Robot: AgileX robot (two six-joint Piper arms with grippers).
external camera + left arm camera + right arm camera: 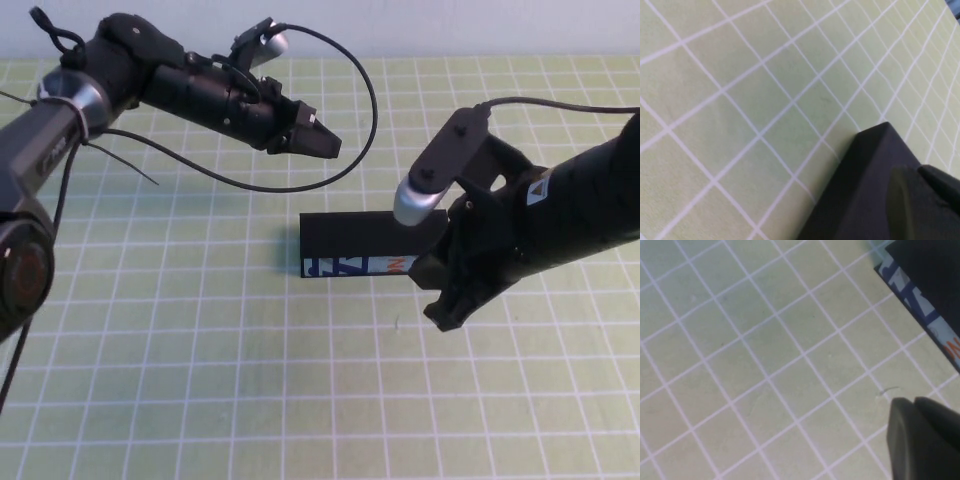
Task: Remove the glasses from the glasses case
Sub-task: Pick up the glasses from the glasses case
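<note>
the glasses case [355, 250] lies shut on the green grid mat [200, 350] at mid-table, so the glasses are hidden inside. the right gripper [450, 310] hovers high near the case's right end, holding nothing; its opening i cannot tell. the left gripper [322, 140] hovers above the mat behind the case, fingers together and empty. likely step: opening; next calls for lifting the lid
</note>
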